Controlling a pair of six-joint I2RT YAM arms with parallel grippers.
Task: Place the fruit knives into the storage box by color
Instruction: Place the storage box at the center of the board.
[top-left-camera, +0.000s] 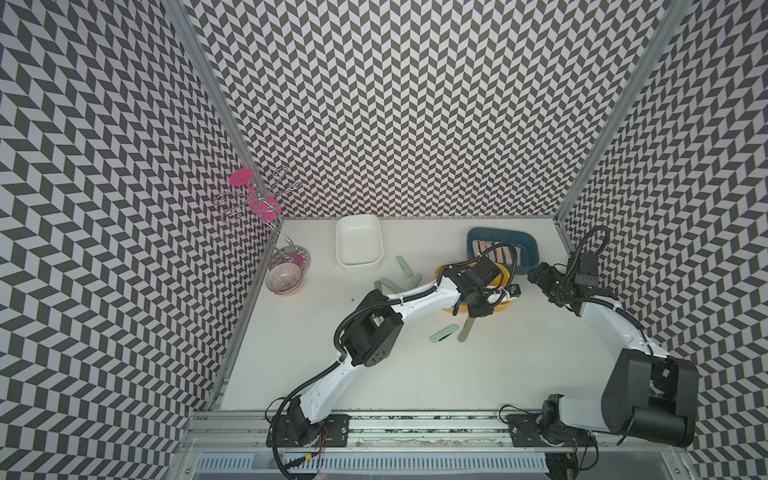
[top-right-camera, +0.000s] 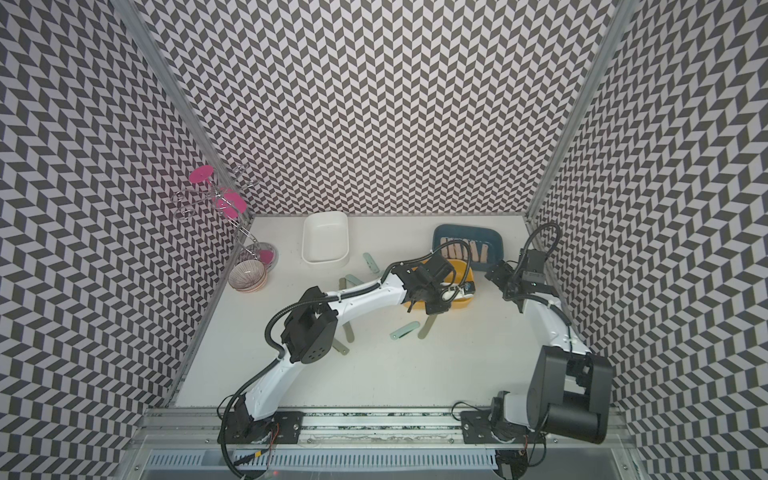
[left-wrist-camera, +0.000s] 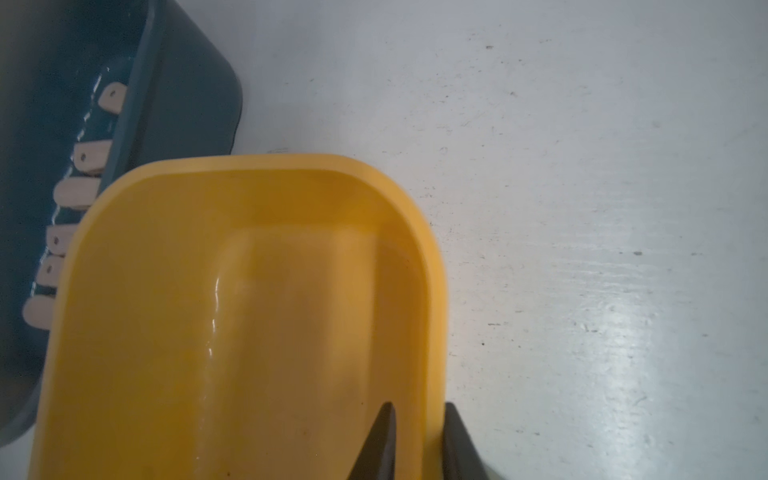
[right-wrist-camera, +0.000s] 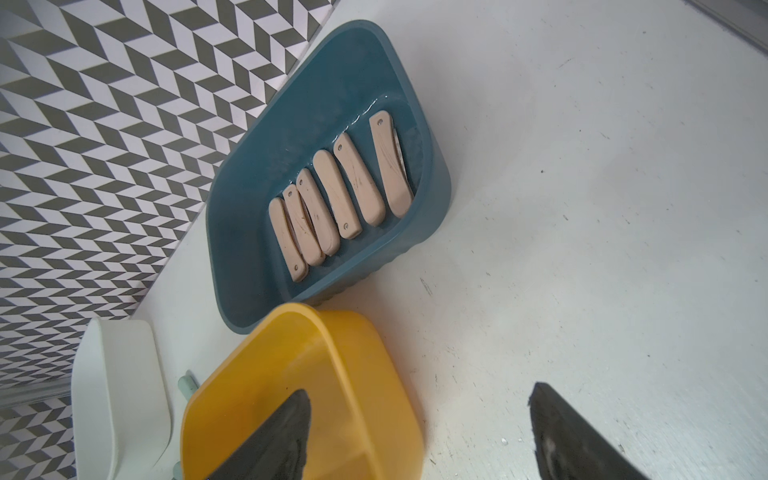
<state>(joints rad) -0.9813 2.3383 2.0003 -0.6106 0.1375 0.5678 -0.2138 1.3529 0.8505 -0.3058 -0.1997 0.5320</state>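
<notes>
Progress check. 12 o'clock = back wall.

Nearest me on the table (top-left-camera: 415, 374), two olive knives (top-right-camera: 348, 332) lie loose by the left elbow. At 6 o'clock of the yellow box (left-wrist-camera: 249, 160), a mint knife (top-left-camera: 444, 333) and an olive knife (top-left-camera: 466, 330) lie side by side, also loose. At its 9 o'clock is a cluster (top-left-camera: 390, 285) of mint and olive, partly under the left forearm. At least three show; I can't give a full count.

Left gripper (left-wrist-camera: 419, 405): fingers narrowly apart, astride the yellow box's side wall, one inside and one outside. I cannot tell whether they pinch the wall or stand clear of it. There is no knife in them. What I see of the yellow floor is bare.

Right gripper (right-wrist-camera: 419, 388): at 3 o'clock of the yellow box, fingers spread wide with nothing between them.

Blue box (right-wrist-camera: 257, 166): at 1 o'clock of the yellow box and just beside it; contact unclear. Six pink knives (right-wrist-camera: 336, 195) lie flat in a row inside. I see no pink on the table.

White box (top-left-camera: 359, 264): at 11 o'clock, near the back wall, bare.

Judgement: pink looks sorted, mint and olive not begun, so roughly a third is done. Yellow and white presumably take those two colours, but which takes which I can't say. The left arm seems busy with the yellow box itself, not a knife.
</notes>
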